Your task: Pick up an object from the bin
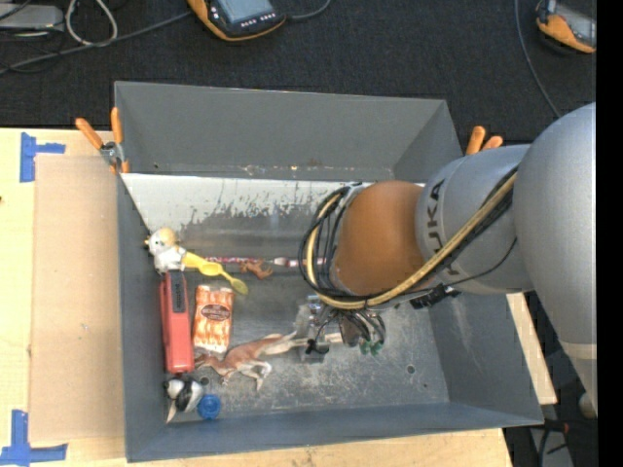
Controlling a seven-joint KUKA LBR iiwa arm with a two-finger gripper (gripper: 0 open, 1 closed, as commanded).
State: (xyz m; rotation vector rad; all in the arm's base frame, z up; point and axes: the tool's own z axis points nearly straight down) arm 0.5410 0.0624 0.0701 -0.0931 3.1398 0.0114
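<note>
The gripper (323, 337) hangs low at lower centre of the frame, just right of a brown toy animal (245, 359) on the bin (438, 382) floor, and I cannot tell whether it is open or closed.

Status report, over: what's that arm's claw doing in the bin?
Gripper low over bin floor, mid-bin. Brown toy animal right beside it, nothing seen held. Orange packet, red bar further left, clear.
</note>
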